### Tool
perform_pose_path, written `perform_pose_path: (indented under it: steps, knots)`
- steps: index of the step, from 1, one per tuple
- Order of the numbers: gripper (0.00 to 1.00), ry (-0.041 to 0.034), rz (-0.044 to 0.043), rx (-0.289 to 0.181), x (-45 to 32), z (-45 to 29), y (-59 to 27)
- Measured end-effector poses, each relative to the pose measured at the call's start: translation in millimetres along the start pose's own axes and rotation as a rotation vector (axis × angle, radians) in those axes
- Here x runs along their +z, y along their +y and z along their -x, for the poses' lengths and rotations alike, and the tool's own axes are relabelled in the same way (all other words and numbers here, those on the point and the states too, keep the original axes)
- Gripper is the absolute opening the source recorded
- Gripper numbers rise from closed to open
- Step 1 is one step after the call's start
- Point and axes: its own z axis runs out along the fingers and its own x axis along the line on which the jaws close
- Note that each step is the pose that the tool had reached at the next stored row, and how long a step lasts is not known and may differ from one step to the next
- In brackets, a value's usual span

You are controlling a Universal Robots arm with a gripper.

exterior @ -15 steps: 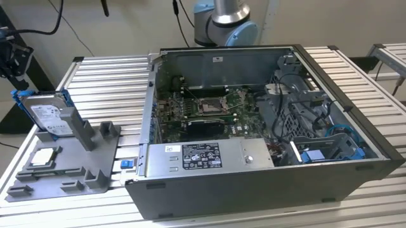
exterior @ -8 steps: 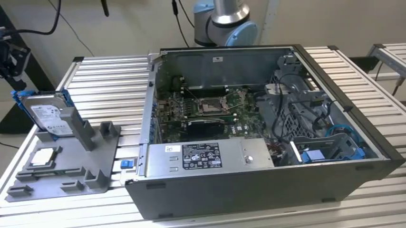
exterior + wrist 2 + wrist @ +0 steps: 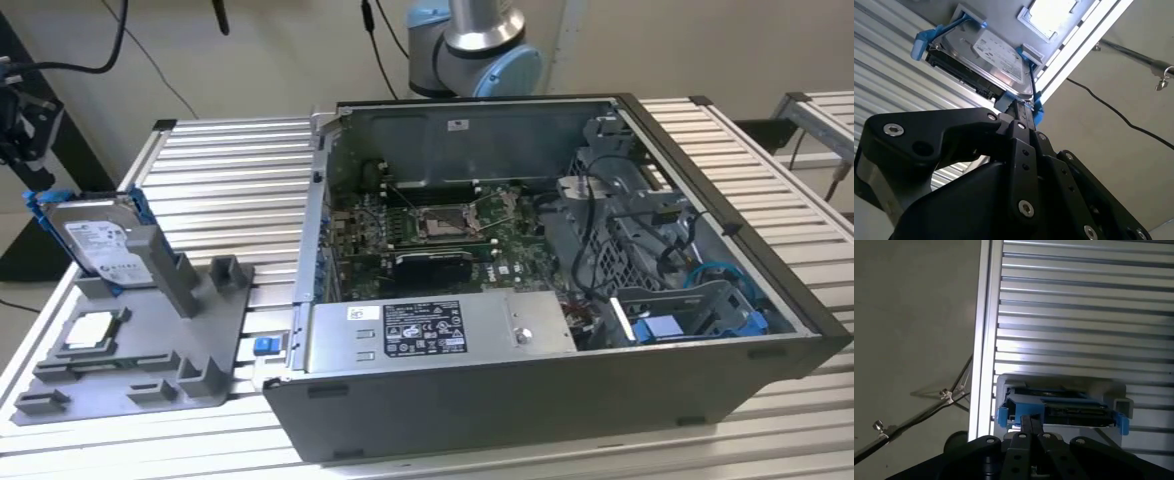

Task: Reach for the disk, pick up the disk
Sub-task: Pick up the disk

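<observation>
**Exterior view, from its left to its right.** My gripper (image 3: 36,170) hangs at the far left edge, black, with its tip down at the upper corner of the disk (image 3: 104,245). The disk stands on edge, leaning slightly, in a slot of a grey moulded fixture (image 3: 160,370) that lies on the ribbed aluminium table (image 3: 214,170). Its white label faces the camera, and blue rails (image 3: 40,200) run along its edges. In front of it, a small square processor chip (image 3: 91,330) lies flat in a recess of the same fixture. A small blue part (image 3: 267,345) sits between the fixture and the open computer case (image 3: 534,400). Inside the case, the motherboard (image 3: 441,225) lies at the middle, a labelled silver power supply (image 3: 441,330) sits by the near wall, and blue drive brackets (image 3: 694,310) stand toward the right end. The arm (image 3: 474,45) rises behind the case.

**Both wrist views.** My jaws are drawn together, with no more than a seam between the two black fingers (image 3: 1025,425). The gripper (image 3: 1021,107) (image 3: 1030,419) meets the blue rails (image 3: 924,42) (image 3: 1026,405) at the end of the disk (image 3: 989,55) (image 3: 1074,410). Whether any plastic is pinched in that seam I cannot tell. The disk sits in its fixture slot on the table (image 3: 1079,315). Dark cables (image 3: 1114,112) (image 3: 929,410) trail over the floor beyond the table's edge.
</observation>
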Motion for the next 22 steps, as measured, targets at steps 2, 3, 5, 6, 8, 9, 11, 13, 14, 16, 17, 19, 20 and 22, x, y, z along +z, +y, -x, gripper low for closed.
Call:
perform_pose_path:
  steps: [2,3,5,6,8,9,11,13,14,16,17,19,20,22]
  knots:
    - [0.0,0.0,0.0,-0.001,0.0,0.0,0.0]
    - [0.0,0.0,0.0,-0.002,0.0,0.0,0.0]
    - [0.0,0.0005,0.0,-0.01,0.0,-0.1,0.0]
    - [0.0,0.0008,0.0,-0.017,0.0,-0.1,0.0]
    - [0.0,0.0014,0.0001,-0.038,0.1,-0.1,0.0]
    - [0.0,0.0019,0.0001,-0.049,0.0,-0.1,0.0]
    - [0.0,0.0029,0.0001,-0.071,0.0,-0.1,0.0]
    - [0.0,0.0037,0.0002,-0.094,0.0,-0.1,0.0]
    - [0.0,0.0042,0.0002,-0.105,0.0,-0.1,0.0]
    - [0.0,0.0051,0.0003,-0.128,0.0,-0.1,0.0]
    - [0.0,0.0055,0.0003,-0.139,0.0,0.0,0.0]
    - [0.0,0.0065,0.0003,-0.161,0.0,-0.1,0.0]
    - [0.0,0.0069,0.0004,-0.173,0.0,-0.1,0.0]
    - [0.0,0.0078,0.0004,-0.197,0.0,-0.1,0.0]
